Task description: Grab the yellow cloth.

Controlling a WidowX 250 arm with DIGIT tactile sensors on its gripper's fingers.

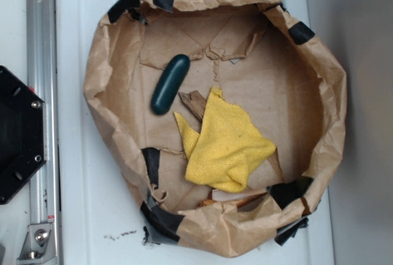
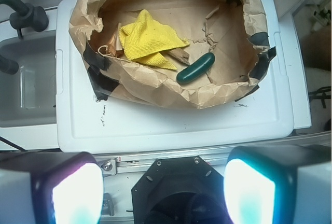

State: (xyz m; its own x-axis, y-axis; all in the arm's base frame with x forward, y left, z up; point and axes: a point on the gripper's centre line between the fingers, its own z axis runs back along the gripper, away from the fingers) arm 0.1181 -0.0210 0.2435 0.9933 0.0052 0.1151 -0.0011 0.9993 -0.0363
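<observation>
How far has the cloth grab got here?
Nothing is done yet. The yellow cloth lies untouched in the paper bag, beside the green capsule. The end effector is open, far back from the bag. Approach, descent and grasp remain.

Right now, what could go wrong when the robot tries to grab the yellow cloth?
Wood scraps touch the cloth, so the gripper might pinch them too. The crumpled bag wall stands between gripper and cloth and could snag the arm. The green capsule lies close and might get bumped.
</observation>
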